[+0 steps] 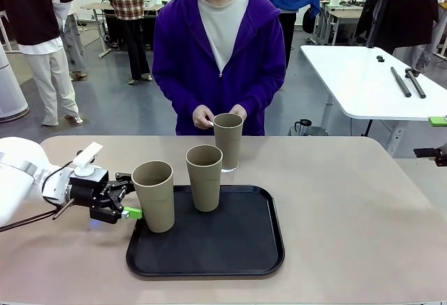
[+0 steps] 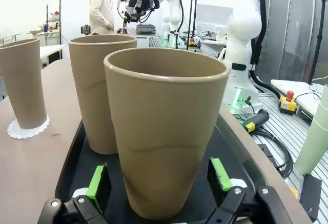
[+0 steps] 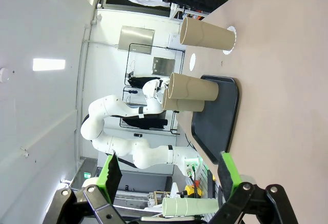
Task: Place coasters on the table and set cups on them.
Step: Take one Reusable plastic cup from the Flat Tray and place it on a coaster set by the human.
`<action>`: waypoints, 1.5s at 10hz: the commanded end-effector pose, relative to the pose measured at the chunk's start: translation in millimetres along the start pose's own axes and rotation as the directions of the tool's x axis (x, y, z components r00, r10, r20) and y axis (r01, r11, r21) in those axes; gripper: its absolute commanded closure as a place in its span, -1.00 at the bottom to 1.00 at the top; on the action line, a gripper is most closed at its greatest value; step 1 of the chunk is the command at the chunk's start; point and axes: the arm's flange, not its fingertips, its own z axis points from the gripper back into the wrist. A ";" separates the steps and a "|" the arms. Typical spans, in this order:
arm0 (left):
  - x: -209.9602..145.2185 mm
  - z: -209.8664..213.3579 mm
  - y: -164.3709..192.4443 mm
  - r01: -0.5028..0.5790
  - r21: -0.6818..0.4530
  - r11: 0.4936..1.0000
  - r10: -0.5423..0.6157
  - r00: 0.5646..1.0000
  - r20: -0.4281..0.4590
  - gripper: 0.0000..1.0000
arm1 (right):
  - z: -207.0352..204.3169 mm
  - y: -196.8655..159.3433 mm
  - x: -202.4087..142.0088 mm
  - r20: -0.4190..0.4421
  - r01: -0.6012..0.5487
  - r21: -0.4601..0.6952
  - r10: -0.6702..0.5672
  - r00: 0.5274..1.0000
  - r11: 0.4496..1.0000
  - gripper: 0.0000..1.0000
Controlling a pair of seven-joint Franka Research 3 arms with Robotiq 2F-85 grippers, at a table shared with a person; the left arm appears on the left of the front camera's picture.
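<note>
Three cups [image 1: 204,178] stood, two on one tray [image 1: 237,239], one on one coaster [image 2: 20,130]. Left gripper [image 1: 130,197] gaped astride one; right gripper [image 3: 169,175] gaped.

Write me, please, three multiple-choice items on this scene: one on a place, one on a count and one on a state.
1. Where does the cup on a coaster stand?
A. on the black tray
B. on the table beyond the tray, by the person
C. stacked inside another cup

2. How many cups stand on the tray?
A. one
B. three
C. two

3. How is the left gripper?
A. open, fingers either side of the nearest cup
B. shut on a coaster
C. clamped on the tray's rim

Answers:
1 B, the front view shows it past the tray's far edge, on its white coaster.
2 C, the nearest cup and the middle cup stand inside the rim.
3 A, the left wrist view shows gaps between both green pads and the cup.
</note>
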 end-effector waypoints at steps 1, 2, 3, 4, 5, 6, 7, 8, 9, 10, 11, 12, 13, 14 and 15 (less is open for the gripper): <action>-6.9 -14.2 4.7 0.060 0.014 0.998 -0.060 0.998 0.021 -1.00 | 0.4 -0.1 0.9 -0.002 -0.001 0.003 0.001 1.000 1.000 -1.00; -9.3 -18.9 4.6 0.063 0.003 0.998 -0.063 0.998 0.024 -1.00 | 0.4 -0.1 0.9 -0.002 -0.001 0.003 0.001 1.000 1.000 -1.00; -11.1 -24.1 4.9 0.058 -0.010 0.998 -0.057 0.998 0.022 -1.00 | 0.4 -0.1 0.9 -0.002 -0.001 0.003 0.001 1.000 1.000 -1.00; -11.6 -28.9 3.7 0.059 -0.023 0.998 -0.059 0.998 0.022 -1.00 | 0.4 -0.1 0.9 -0.002 -0.001 0.003 0.001 1.000 1.000 -1.00; -12.3 -33.5 2.1 0.059 -0.038 0.998 -0.058 0.998 0.023 -1.00 | 0.4 -0.1 0.9 -0.002 -0.001 0.003 0.001 1.000 1.000 -1.00; -12.3 -37.6 0.8 0.063 -0.039 0.997 -0.062 0.998 0.017 -1.00 | 0.4 -0.1 0.9 -0.002 -0.001 0.003 0.001 1.000 1.000 -1.00; -11.0 -41.7 -0.5 0.072 -0.040 0.997 -0.071 0.997 0.031 -1.00 | 0.4 -0.1 0.9 -0.002 -0.001 0.003 0.001 1.000 1.000 -1.00; -8.0 -42.2 -1.0 0.088 -0.033 0.996 -0.086 0.995 0.059 -1.00 | 0.4 -0.1 0.9 -0.002 -0.001 0.003 0.001 1.000 1.000 -1.00; -5.1 -40.2 -2.6 0.102 -0.042 0.994 -0.099 0.992 0.073 0.20 | 0.4 -0.1 0.9 -0.002 -0.001 0.003 0.001 1.000 1.000 -1.00; -2.5 -37.5 -3.2 0.100 -0.037 0.994 -0.097 0.992 0.079 0.20 | 0.4 -0.1 0.9 -0.002 -0.001 0.003 0.001 1.000 1.000 -1.00; 2.4 -34.1 -3.0 0.106 -0.039 0.994 -0.103 0.992 0.079 1.00 | 0.4 -0.1 0.9 -0.002 -0.001 0.003 0.001 1.000 1.000 -1.00; 12.8 -30.4 -4.6 0.105 -0.039 0.994 -0.102 0.992 0.079 0.29 | 0.4 -0.1 0.9 -0.002 -0.001 0.003 0.001 1.000 1.000 -1.00; 36.9 -26.8 -9.8 0.103 -0.034 0.994 -0.101 0.993 0.069 1.00 | 0.4 -0.1 0.9 -0.002 -0.001 0.003 0.001 1.000 1.000 -1.00; 71.6 -21.8 -15.7 0.102 -0.011 0.995 -0.101 0.994 0.049 1.00 | 0.4 -0.1 0.9 -0.002 -0.001 0.003 0.001 1.000 1.000 -1.00; 110.8 -17.6 -20.8 0.072 0.027 0.997 -0.072 0.997 0.004 1.00 | 0.4 -0.1 0.9 -0.002 -0.001 0.003 0.001 1.000 1.000 -1.00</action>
